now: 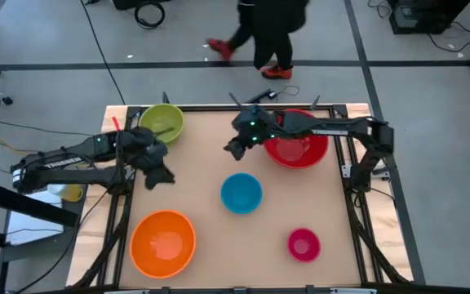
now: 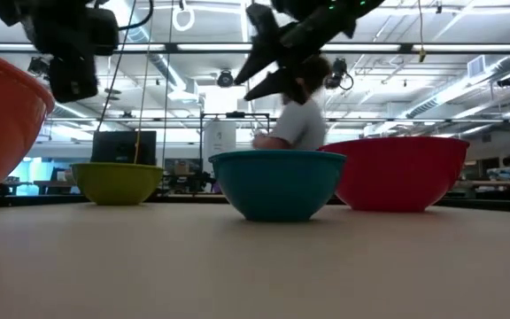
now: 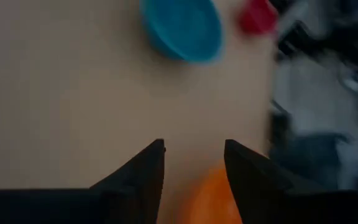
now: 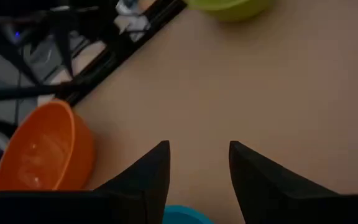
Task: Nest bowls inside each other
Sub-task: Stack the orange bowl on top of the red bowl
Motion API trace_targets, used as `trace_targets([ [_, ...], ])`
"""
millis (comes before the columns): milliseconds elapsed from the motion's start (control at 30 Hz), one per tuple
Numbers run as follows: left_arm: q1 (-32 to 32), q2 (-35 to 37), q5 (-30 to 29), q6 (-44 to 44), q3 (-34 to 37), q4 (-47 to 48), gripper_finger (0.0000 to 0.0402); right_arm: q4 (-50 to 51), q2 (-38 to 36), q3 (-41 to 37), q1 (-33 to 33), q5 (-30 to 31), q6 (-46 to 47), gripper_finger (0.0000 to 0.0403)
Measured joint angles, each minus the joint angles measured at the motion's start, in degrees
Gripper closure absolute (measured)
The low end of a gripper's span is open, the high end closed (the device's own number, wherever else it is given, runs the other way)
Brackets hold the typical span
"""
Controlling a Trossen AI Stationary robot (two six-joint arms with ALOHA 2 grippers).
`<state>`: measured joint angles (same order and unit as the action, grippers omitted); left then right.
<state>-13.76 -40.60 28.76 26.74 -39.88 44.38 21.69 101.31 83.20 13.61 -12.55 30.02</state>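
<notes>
Five bowls stand upright on their bases, apart from one another on the tan table. The yellow-green bowl (image 1: 161, 122) is at the far left and the red bowl (image 1: 299, 149) at the far right. The blue bowl (image 1: 241, 193) sits in the middle, the orange bowl (image 1: 162, 242) near left and the small magenta bowl (image 1: 303, 244) near right. My left gripper (image 1: 158, 174) hangs open above the table between the yellow-green and orange bowls. My right gripper (image 1: 236, 149) hangs open above the table, left of the red bowl and beyond the blue one. Both wrist views show nothing between the fingers.
A person walks on the floor beyond the table's far edge (image 1: 268, 33) and also shows behind the bowls in the low view (image 2: 299, 120). Dark frame rails (image 1: 357, 175) run along the table's sides. Bare tabletop (image 1: 202, 163) lies between the bowls.
</notes>
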Motion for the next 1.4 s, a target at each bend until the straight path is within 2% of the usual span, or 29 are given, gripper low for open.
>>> trace_targets([
  [67, 5.32, -0.38, 0.30, 0.22, 0.00, 1.66, 0.0244, 0.73, 2.11, 1.34, -0.83, -0.46, -0.04, 0.0233],
  [167, 12.88, -1.79, -2.38, -1.78, 0.00, 4.48, 0.0249, 1.19, 4.14, 1.77, -2.30, -0.67, -0.09, 0.0233],
  [333, 20.37, -5.37, -7.17, 0.24, 0.00, 5.73, 0.0247, 2.72, 5.65, 1.77, -4.32, -0.23, -0.35, 0.0233],
  [500, 23.56, -9.84, -11.05, 3.75, 0.00, 6.84, 0.0243, 2.61, 5.93, 1.77, -5.28, 0.29, -1.54, 0.0233],
  [800, 28.46, -17.89, -11.22, 5.83, 0.00, 5.36, 0.0244, 2.70, 5.91, 1.77, -5.34, 0.89, -2.40, 0.0233],
  [1033, 28.81, -23.81, -12.33, 8.71, 0.00, 0.93, 0.0251, 2.78, 5.91, 1.77, -5.34, 0.89, -2.75, 0.0233],
  [1200, 28.81, -26.38, -15.01, 9.76, 0.00, -2.03, 0.0292, 3.06, 5.87, 1.77, -5.34, 0.89, -2.61, 0.0235],
  [1367, 27.28, -25.27, -18.84, 13.86, 0.00, -3.37, 0.0380, 4.97, 4.90, 1.77, -5.33, 0.91, -2.61, 0.0243],
  [1400, 26.50, -24.55, -19.59, 15.74, -0.01, -3.88, 0.0387, 5.55, 4.69, 1.77, -5.29, 0.93, -3.05, 0.0244],
])
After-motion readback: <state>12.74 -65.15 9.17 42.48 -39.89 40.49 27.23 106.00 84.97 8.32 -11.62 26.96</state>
